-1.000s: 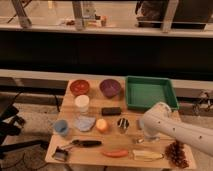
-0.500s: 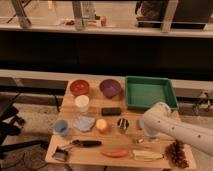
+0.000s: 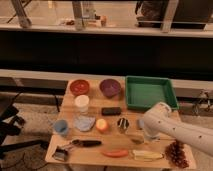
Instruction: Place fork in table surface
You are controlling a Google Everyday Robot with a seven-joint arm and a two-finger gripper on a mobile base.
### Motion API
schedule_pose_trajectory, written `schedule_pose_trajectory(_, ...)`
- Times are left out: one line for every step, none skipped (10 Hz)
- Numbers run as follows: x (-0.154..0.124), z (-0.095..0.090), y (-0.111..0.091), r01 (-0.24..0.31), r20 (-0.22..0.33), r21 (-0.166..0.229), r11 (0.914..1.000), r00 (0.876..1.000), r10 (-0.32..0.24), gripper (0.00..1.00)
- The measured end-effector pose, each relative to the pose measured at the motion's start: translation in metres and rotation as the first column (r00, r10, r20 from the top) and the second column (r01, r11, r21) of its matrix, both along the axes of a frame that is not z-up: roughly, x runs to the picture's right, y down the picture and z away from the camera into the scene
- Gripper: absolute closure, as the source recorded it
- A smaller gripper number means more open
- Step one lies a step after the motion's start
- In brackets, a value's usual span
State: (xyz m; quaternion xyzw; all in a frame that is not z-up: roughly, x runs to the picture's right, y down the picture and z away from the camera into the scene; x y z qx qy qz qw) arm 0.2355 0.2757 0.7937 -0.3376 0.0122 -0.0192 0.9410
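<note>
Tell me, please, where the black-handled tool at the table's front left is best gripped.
Probably grip the black-handled tool mid-handle, coming straight down from above: it lies flat, handle running left-right with bare table surface on both long sides. The end effector is to its right, beside the metal cup.

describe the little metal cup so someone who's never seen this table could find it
On the wooden table, find the green tray at the back right, then come forward. The metal cup stands between the orange ball and the arm's end effector; it is small, upright, dark metal, unlike the blue cup.
</note>
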Motion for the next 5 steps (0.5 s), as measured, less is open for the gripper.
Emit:
schedule_pose_trajectory(-0.0009,-0.001,-0.0019,0.001,0.002,0.008,1.0,1.0,-0.001,1.0)
schedule_pose_trajectory(-0.0017,-0.0023,-0.0036,0.003,0.003,0.014,0.9999,1.0,-0.003,1.0)
schedule_pose_trajectory(-0.0023,-0.0042,-0.0057,0.004,0.004,0.022,0.9997,1.0,-0.004,1.0)
schedule_pose_trajectory(-0.0026,-0.0059,-0.0077,0.005,0.004,0.029,0.9996,1.0,-0.005,1.0)
schedule_pose_trajectory(-0.0025,-0.0075,-0.0087,0.005,0.004,0.034,0.9994,1.0,-0.005,1.0)
